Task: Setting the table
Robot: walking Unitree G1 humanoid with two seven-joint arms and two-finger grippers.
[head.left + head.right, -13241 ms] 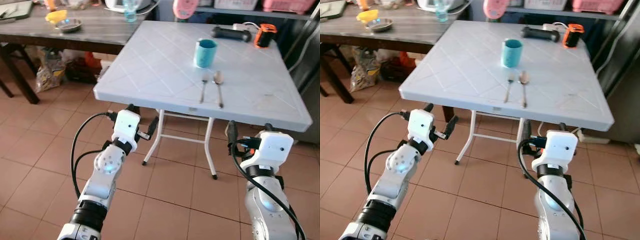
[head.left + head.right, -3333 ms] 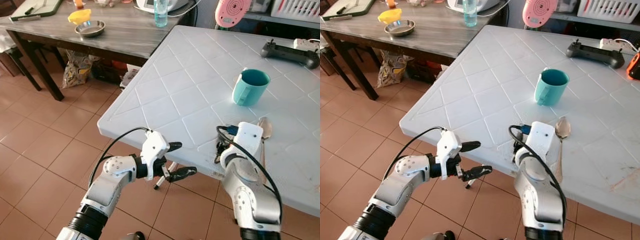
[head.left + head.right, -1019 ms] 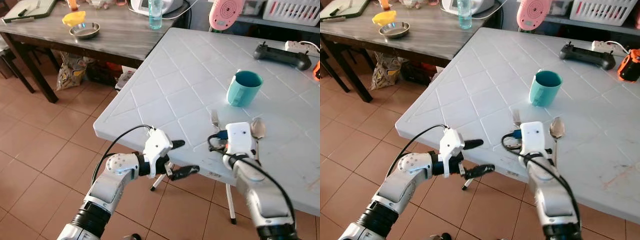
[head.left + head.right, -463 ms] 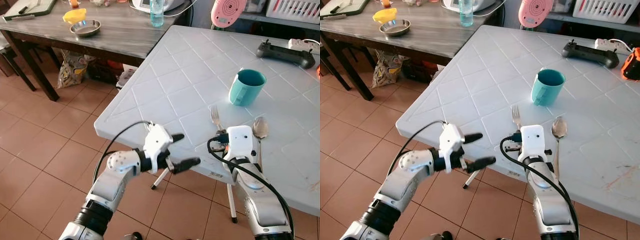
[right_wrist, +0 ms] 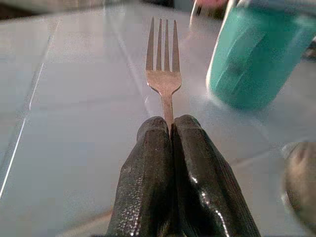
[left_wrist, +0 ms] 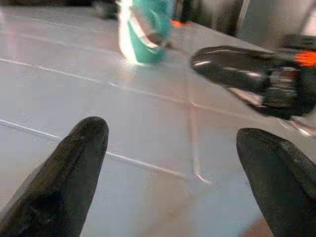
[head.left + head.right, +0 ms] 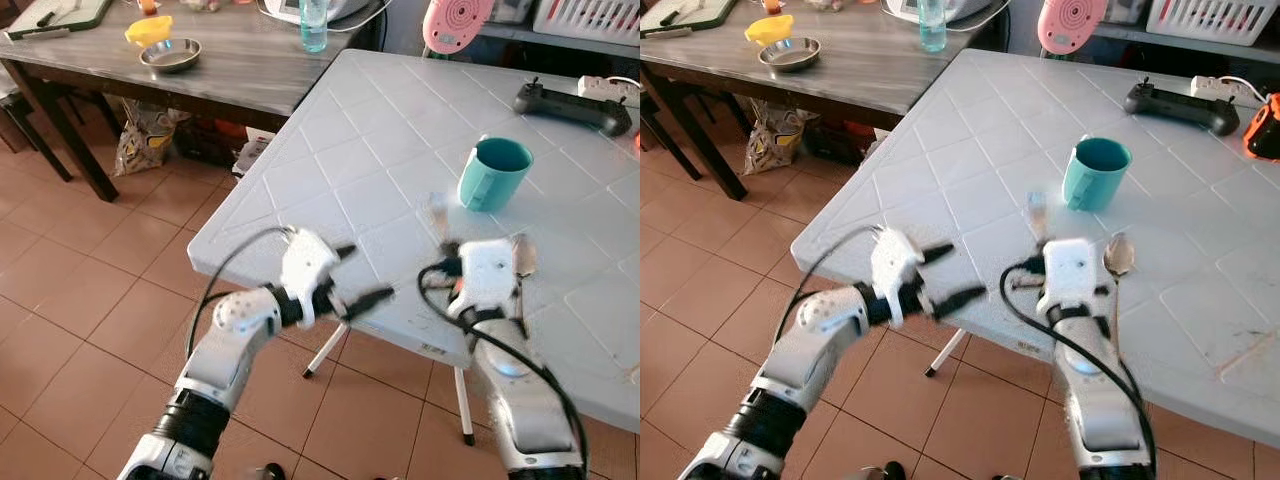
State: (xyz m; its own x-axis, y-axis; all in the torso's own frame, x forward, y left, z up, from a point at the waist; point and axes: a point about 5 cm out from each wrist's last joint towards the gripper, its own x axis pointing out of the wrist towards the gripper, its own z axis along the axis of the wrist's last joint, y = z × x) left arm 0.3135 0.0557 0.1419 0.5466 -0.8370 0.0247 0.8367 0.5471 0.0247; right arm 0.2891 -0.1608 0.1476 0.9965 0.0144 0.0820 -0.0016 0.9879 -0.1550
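The robot stood at the near edge of the white surface (image 7: pixel 340 150), and the step in hand looked to be the placing of the fork (image 5: pixel 162 76). The right gripper (image 5: pixel 170 131) had its two fingers (image 5: pixel 150 163) pressed together on the fork's handle, tines pointing away toward the teal mug (image 7: pixel 1093 174). From the head cameras the fork was only a pale blur just above the surface, left of the spoon (image 7: pixel 1117 254), which lay flat beside the right wrist.

The left gripper (image 7: pixel 352 278) hung just above the surface, inside its near edge, its fingers (image 6: pixel 74 168) spread wide and holding nothing.

To my mind the next move called for carrying the fork to its place and laying it down flat, well clear of the mug, then parting the fingers without dragging it askew. The left arm seemed free to take the spoon.

The right wrist camera gave what the head views could not: the pinch on the handle and the four tines, sharp and level. The left wrist camera showed the spread of its own fingers over the surface, with the mug far off. The head views gave the whole layout, including a dark wooden table (image 7: pixel 230 70) beyond.
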